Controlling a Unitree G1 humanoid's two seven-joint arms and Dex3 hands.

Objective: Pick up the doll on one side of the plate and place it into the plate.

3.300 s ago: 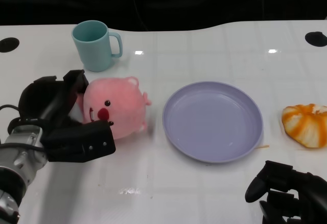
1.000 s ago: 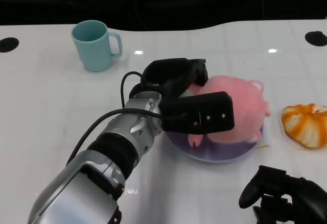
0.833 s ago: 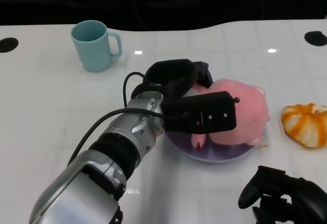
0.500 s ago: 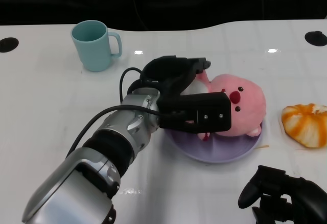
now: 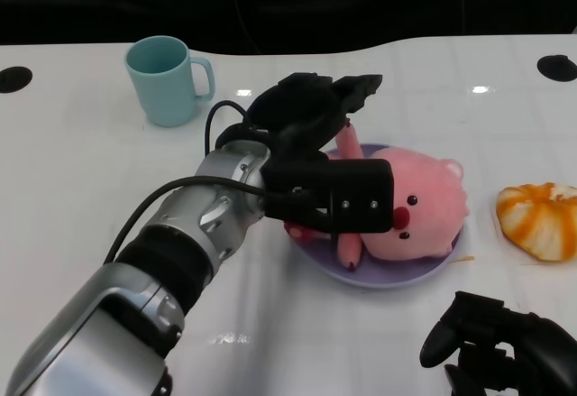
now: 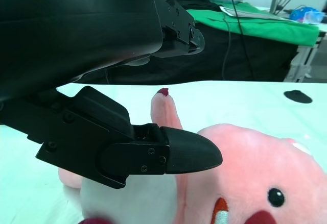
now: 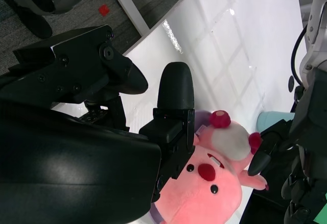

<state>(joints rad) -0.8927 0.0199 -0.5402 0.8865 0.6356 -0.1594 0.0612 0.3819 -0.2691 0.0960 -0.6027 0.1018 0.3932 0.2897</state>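
— Doll (image 5: 416,218): where is yours sitting, operator?

— Your pink doll lies in the lilac plate (image 5: 424,273), on its back, its face with the red nose turned upward. One pink limb with a red tip sticks up behind your left hand (image 5: 326,157), and another hangs over the plate's near rim.

— And that left hand, is it holding the doll?

— You can see it over the plate's left half, fingers spread wide. The upper fingers (image 5: 356,89) reach out above the doll without touching it, and the broad black thumb lies across the doll's left part in the head view. In the left wrist view a gap of table shows between the fingers and the plush, so the hand reads as released, gripping nothing.

— What about your right hand?

— Your right hand (image 5: 505,349) rests low at the near right corner of the table, well apart from the plate. Its fingers are curled inward with nothing in them.

— Anything else on your table?

— A teal mug (image 5: 169,80) stands at the far left, handle pointing right. An orange and white striped object (image 5: 539,220) lies just beside the plate's right rim, on the white table (image 5: 81,179).
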